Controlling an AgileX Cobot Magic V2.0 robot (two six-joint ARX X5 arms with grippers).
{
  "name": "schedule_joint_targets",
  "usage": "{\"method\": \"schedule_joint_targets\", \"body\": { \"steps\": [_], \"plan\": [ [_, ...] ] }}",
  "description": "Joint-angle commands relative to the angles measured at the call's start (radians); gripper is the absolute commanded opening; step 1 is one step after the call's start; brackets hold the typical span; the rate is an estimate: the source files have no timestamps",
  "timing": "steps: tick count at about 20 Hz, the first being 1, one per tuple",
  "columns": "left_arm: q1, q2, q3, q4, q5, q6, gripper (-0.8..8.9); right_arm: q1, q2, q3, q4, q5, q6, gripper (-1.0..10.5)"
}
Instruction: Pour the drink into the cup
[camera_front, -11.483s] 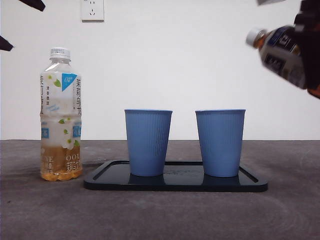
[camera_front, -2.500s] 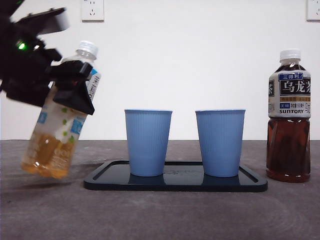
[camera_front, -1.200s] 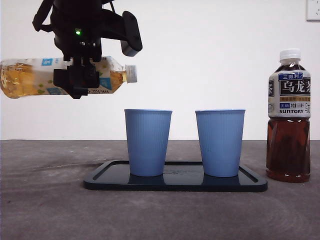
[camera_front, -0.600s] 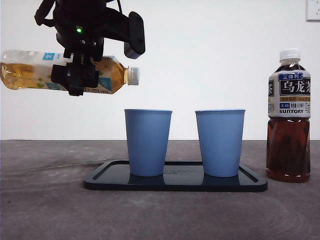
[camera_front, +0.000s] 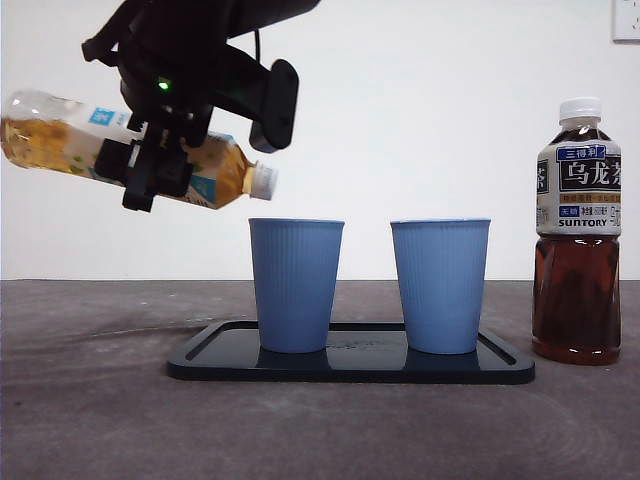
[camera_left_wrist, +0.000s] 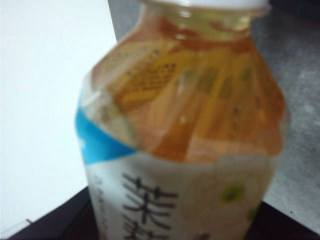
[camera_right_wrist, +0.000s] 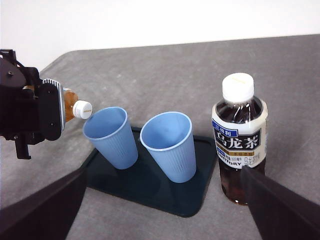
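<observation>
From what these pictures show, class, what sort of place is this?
Probably a robot test bench, not a kitchen: a bare white wall with a power socket, a grey table, and a staged black tray with two blue cups, plus bottled teas handled by a robot arm.
</observation>
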Motion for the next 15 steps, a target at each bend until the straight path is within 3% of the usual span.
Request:
{"method": "schedule_joint_targets", "body": {
  "steps": [1, 12, 15],
  "plan": [
    [-0.020, 0.022, 0.033, 0.019, -0.049, 0.024, 2.15, 0.003, 0.002, 0.011, 0.005, -0.004, -0.012, 4.9],
    [-0.029, 0.024, 0.033, 0.018, -0.085, 0.028, 2.15, 0.003, 0.002, 0.011, 0.008, -0.019, -0.012, 4.9],
    [-0.029, 0.024, 0.033, 0.021, -0.085, -0.004, 2.15, 0.003, 0.002, 0.011, 0.006, -0.019, -0.012, 4.9]
  ]
}}
